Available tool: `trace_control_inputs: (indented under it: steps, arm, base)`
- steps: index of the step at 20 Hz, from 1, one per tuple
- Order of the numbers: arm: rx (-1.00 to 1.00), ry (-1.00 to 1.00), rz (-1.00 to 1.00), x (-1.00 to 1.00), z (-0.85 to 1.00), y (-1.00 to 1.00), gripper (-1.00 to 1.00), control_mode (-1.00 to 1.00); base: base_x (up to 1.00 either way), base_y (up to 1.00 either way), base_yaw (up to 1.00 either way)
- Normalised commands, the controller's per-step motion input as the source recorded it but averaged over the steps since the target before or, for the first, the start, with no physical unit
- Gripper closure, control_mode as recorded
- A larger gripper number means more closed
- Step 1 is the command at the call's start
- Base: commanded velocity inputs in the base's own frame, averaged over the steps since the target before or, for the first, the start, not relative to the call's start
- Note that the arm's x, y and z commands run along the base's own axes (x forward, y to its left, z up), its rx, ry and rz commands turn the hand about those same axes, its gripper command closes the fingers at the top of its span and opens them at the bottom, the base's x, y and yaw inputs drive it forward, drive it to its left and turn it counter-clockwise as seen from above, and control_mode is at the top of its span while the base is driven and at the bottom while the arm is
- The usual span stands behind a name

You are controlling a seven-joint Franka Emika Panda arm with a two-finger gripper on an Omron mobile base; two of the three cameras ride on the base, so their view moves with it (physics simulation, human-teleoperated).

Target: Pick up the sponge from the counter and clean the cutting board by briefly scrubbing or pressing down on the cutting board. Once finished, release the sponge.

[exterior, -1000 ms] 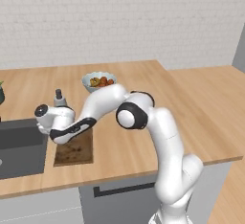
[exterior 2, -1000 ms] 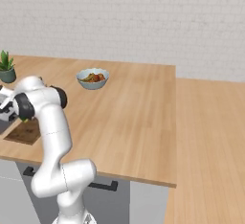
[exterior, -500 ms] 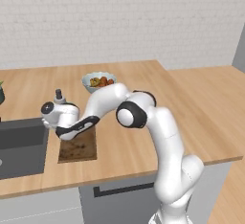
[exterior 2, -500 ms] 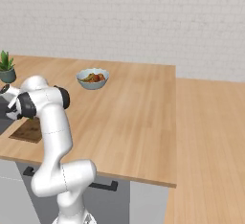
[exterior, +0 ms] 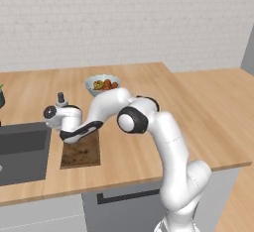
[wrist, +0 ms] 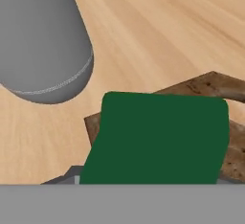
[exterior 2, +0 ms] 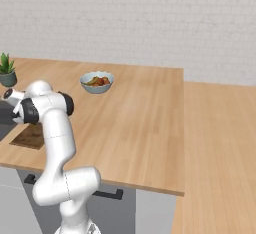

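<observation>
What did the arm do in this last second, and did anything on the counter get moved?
The end effector rose slightly over the cutting board and drifted a little toward the bowl, uncovering more of the board. The sponge sits right under it, above the board; whether it is gripped cannot be told. The board slid a little to the right; bowl and counter stayed put.

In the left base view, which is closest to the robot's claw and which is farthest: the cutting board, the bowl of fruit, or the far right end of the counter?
1. The cutting board: right under the claw, beside the sink.
2. The bowl of fruit: behind the claw, toward the wall.
3. The counter's right end: way off to the right, past the arm.
</observation>
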Motion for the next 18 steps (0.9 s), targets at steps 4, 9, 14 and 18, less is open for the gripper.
trace_control_inputs:
  steps: [4,9,14,18]
  arm:
    - [0.0,0.0,0.0,0.73,-0.38,-0.44,1.0,-1.0]
    - [0.0,0.0,0.0,0.64,-0.61,-0.57,1.0,-1.0]
    - [0.0,-0.02,0.0,0.49,-0.65,-0.67,1.0,-1.0]
    - [0.0,-0.06,0.0,0.33,-0.46,-0.69,1.0,-1.0]
  base:
    - [0.0,0.0,0.0]
    - [0.0,0.0,0.0]
    - [0.0,0.0,0.0]
    - [0.0,0.0,0.0]
